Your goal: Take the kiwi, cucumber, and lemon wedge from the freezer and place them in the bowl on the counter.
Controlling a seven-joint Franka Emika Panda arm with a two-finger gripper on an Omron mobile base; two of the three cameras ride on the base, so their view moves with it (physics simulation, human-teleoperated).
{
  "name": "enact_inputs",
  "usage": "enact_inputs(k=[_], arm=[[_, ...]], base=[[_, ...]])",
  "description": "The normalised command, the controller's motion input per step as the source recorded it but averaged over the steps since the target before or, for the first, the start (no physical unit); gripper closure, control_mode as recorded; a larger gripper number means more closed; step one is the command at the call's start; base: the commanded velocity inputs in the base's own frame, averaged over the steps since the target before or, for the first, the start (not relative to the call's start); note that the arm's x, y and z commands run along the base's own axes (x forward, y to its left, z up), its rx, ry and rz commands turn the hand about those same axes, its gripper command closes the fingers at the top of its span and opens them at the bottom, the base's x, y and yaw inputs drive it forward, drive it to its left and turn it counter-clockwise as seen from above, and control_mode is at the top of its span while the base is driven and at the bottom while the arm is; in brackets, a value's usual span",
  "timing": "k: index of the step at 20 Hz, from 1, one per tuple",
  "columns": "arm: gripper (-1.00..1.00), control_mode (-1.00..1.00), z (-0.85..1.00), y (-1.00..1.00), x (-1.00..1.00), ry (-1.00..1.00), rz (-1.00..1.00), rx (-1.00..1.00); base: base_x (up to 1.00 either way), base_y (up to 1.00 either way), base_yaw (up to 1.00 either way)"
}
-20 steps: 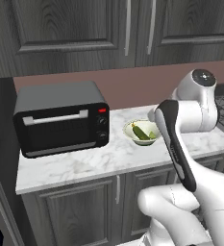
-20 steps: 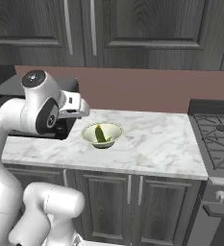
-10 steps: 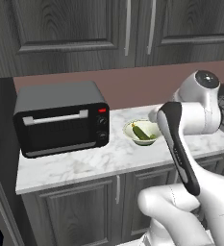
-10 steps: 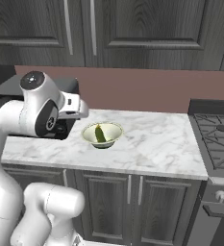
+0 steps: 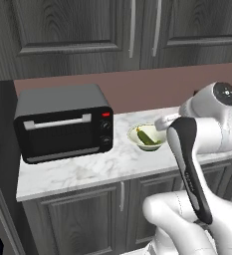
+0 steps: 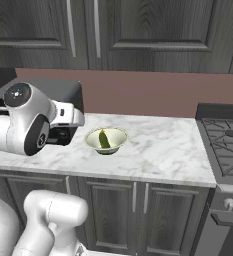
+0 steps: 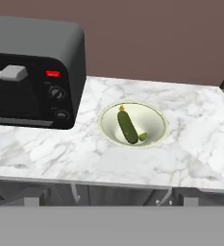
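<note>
The pale greenish-white bowl [image 7: 133,124] stands on the white marble counter [image 7: 200,144], right of a toaster oven. The dark green cucumber [image 7: 127,127] lies in the bowl [image 5: 146,138], [image 6: 106,140]. A small yellow bit sits at its far end and a small green bit at its near end; I cannot tell whether either is the lemon wedge. The kiwi and the freezer are out of view. My gripper [image 6: 67,131], [image 5: 163,122] is held back from the counter's front edge, above and in front of the bowl. It is open, with nothing between its fingers.
A black toaster oven [image 5: 62,122] stands on the counter's left part. Dark wood-grain cabinets hang above and stand below. A gas stove [image 6: 227,145] adjoins the counter on the right. The marble right of the bowl is bare.
The arm has drawn back a little from the counter. The bowl and cucumber have stayed where they were.
</note>
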Motion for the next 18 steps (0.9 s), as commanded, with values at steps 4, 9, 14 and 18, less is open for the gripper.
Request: enact_inputs(k=[4,9,14,18], arm=[[-1.0,-1.0,0.04,0.0,-0.02,0.14,0.02,0.0],[-1.0,-1.0,0.0,0.0,-0.03,0.0,0.01,0.0],[-1.0,1.0,0.0,0.0,0.0,0.0,0.0,0.0],[-1.0,1.0,0.0,0.0,0.0,0.0,0.0,0.0]], base=[[0.0,0.0,0.0],[0.0,0.0,0.0],[-0.12,0.01,0.01],[-0.9,0.02,0.13]])
